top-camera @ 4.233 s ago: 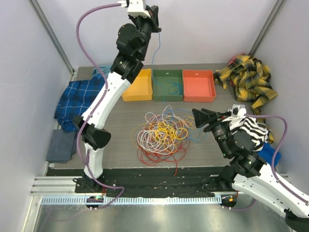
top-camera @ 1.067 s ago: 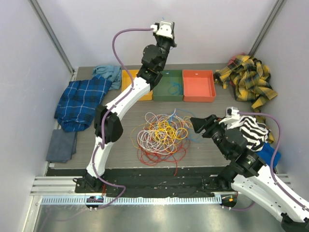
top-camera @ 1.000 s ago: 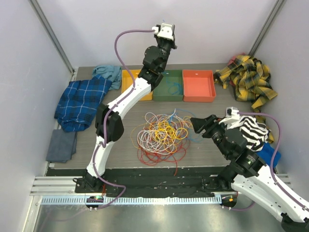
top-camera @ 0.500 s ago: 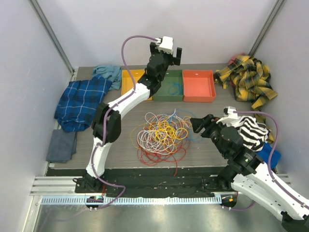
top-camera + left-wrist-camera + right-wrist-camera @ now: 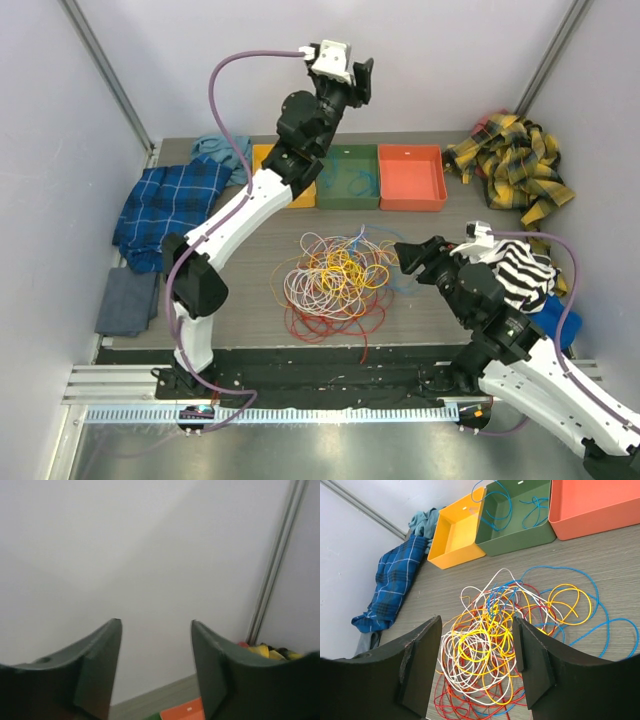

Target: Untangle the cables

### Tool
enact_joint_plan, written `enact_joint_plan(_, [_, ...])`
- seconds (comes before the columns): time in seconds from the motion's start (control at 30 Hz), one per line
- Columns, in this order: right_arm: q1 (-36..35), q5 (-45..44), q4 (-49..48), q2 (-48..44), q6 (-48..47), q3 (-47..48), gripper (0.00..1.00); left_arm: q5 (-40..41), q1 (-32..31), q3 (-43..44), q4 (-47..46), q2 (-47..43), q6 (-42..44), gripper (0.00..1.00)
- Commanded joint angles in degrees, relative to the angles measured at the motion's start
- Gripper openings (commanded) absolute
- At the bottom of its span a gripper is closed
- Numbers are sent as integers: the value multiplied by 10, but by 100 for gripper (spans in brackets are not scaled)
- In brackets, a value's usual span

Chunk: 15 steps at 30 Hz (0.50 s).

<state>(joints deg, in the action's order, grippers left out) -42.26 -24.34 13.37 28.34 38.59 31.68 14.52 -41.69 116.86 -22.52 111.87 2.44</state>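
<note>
The tangled heap of thin red, orange, yellow, white and blue wire cables [image 5: 335,280] lies mid-table, just left of the right gripper [image 5: 402,256], whose empty jaws stand apart facing it. The left gripper [image 5: 362,82], jaws likewise apart, hangs high over the far green tray [image 5: 350,202], so the right arm is nearer.

Three trays stand side by side at the far edge of the table [image 5: 250,262]: a yellow tray [image 5: 457,530], a green tray [image 5: 515,540] and an orange tray [image 5: 590,522]. On the left lie a blue plaid cloth [image 5: 165,210], a teal cloth [image 5: 222,152] and a grey cloth [image 5: 127,300]. On the right lie a yellow plaid cloth [image 5: 515,170] and a striped cloth [image 5: 525,270], the latter seemingly resting on something blue.
</note>
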Motion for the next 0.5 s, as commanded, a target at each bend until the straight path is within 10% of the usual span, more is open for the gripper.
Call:
enact_joint_plan(0.0, [1,-24,-19,2,5,-5,66,69,4,-42,48,-20,-21,74])
enact_joint_plan(0.07, [0,-24,-19,21,3,-1,66,127,6,-89,70,-39,-49,86])
enact_joint_plan(0.27, [0,-35,6,74,-18,39,60,131,9,-294,150,-163,-252,75])
enact_joint_plan(0.33, [1,-52,31,111,-17,46,61,139,-14,-357,192,-197,-297,97])
enact_joint_plan(0.47, [6,-89,61,159,21,44,66,225,-81,-390,315,-254,-298,100])
